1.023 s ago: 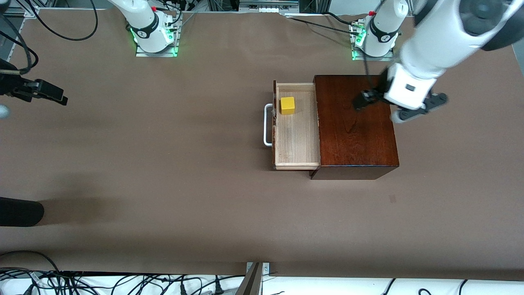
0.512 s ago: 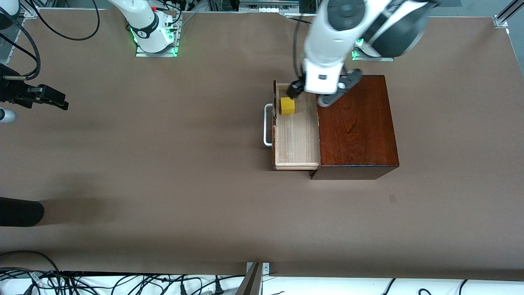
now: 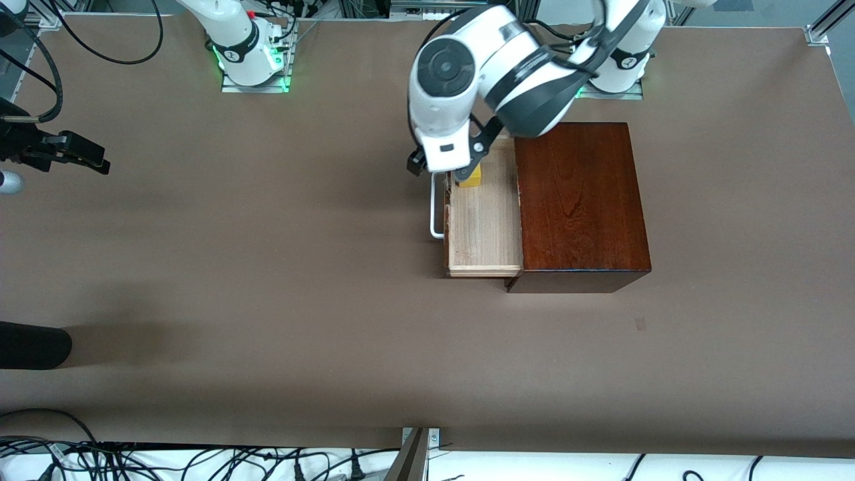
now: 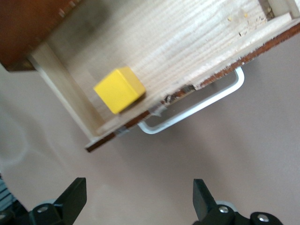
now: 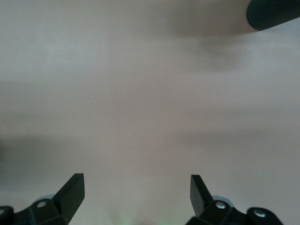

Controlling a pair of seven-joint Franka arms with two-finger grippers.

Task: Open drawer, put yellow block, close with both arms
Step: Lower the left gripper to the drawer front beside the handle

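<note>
The drawer (image 3: 484, 230) stands pulled out of the dark-brown box (image 3: 578, 200), with its white handle (image 3: 435, 217) toward the right arm's end of the table. The yellow block (image 3: 471, 179) lies in the tray near the drawer's front, partly hidden by the left arm. My left gripper (image 3: 437, 167) is open and empty above the table just in front of the drawer's front. The left wrist view shows the gripper (image 4: 139, 199), the block (image 4: 119, 89), the tray (image 4: 187, 42) and the handle (image 4: 197, 108). My right gripper (image 3: 90, 159) is open and empty, and waits at the right arm's end of the table (image 5: 137, 194).
A black rounded object (image 3: 33, 347) lies at the table's edge at the right arm's end, nearer to the front camera; it also shows in the right wrist view (image 5: 276, 14). Brown table (image 3: 267, 267) surrounds the box. Cables hang along the near edge.
My left arm has swung from over the box, across the open drawer, to over the handle end. The block and the drawer have not moved. The right gripper has barely shifted.
</note>
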